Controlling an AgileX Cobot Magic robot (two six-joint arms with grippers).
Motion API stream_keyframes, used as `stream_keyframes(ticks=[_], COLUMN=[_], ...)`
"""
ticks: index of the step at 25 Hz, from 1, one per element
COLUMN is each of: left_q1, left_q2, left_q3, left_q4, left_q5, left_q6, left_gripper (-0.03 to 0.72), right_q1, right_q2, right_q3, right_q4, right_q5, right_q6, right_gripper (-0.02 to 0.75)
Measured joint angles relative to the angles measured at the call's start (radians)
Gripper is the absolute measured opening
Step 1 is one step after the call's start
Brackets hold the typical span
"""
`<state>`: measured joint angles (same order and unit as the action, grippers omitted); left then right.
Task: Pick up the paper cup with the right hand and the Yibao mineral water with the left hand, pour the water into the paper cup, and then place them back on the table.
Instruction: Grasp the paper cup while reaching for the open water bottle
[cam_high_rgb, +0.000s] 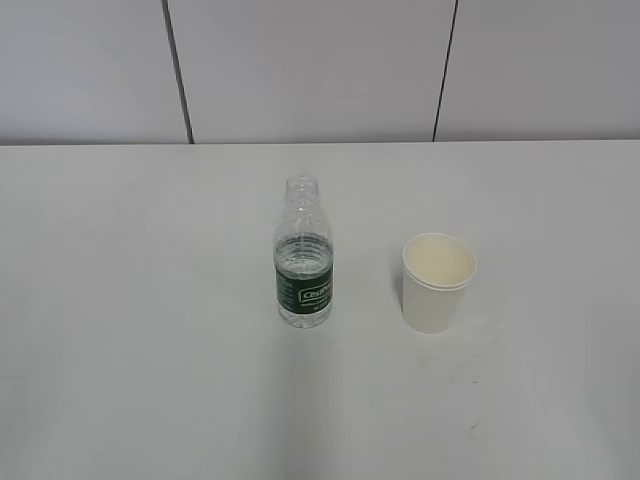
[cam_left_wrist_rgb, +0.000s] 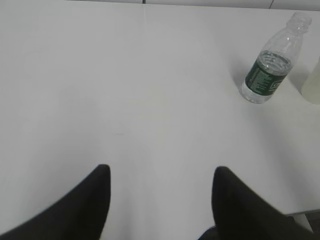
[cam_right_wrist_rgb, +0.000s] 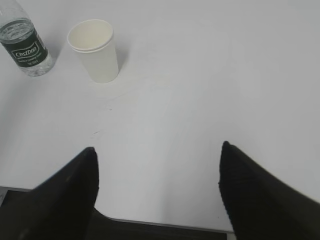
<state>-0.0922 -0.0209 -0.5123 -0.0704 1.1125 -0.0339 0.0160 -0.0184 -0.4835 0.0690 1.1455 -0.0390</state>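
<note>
The Yibao mineral water bottle (cam_high_rgb: 303, 255), clear with a dark green label and no cap, stands upright on the white table (cam_high_rgb: 150, 300) near the middle. The off-white paper cup (cam_high_rgb: 437, 283) stands upright to its right, apart from it. Neither arm shows in the exterior view. In the left wrist view my left gripper (cam_left_wrist_rgb: 160, 172) is open and empty over the table's near edge, with the bottle (cam_left_wrist_rgb: 270, 70) far up right. In the right wrist view my right gripper (cam_right_wrist_rgb: 157, 150) is open and empty, with the cup (cam_right_wrist_rgb: 95, 50) and bottle (cam_right_wrist_rgb: 25, 45) at the upper left.
A grey panelled wall (cam_high_rgb: 320, 70) runs behind the table's far edge. The table's near edge shows under the right gripper (cam_right_wrist_rgb: 165, 225). Faint scuff marks (cam_high_rgb: 470, 370) lie in front of the cup.
</note>
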Motion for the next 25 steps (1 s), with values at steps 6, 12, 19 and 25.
stream_keyframes(ticks=[6, 12, 19, 25], left_q1=[0.0, 0.0, 0.0, 0.0], left_q2=[0.0, 0.0, 0.0, 0.0], left_q3=[0.0, 0.0, 0.0, 0.0], left_q4=[0.0, 0.0, 0.0, 0.0], left_q5=[0.0, 0.0, 0.0, 0.0], left_q6=[0.0, 0.0, 0.0, 0.0], left_gripper=[0.405, 0.405, 0.405, 0.405], right_q1=[0.0, 0.0, 0.0, 0.0], right_q2=[0.0, 0.0, 0.0, 0.0], right_q3=[0.0, 0.0, 0.0, 0.0], right_q4=[0.0, 0.0, 0.0, 0.0], right_q5=[0.0, 0.0, 0.0, 0.0], right_q6=[0.0, 0.0, 0.0, 0.0], right_gripper=[0.585, 0.585, 0.585, 0.585])
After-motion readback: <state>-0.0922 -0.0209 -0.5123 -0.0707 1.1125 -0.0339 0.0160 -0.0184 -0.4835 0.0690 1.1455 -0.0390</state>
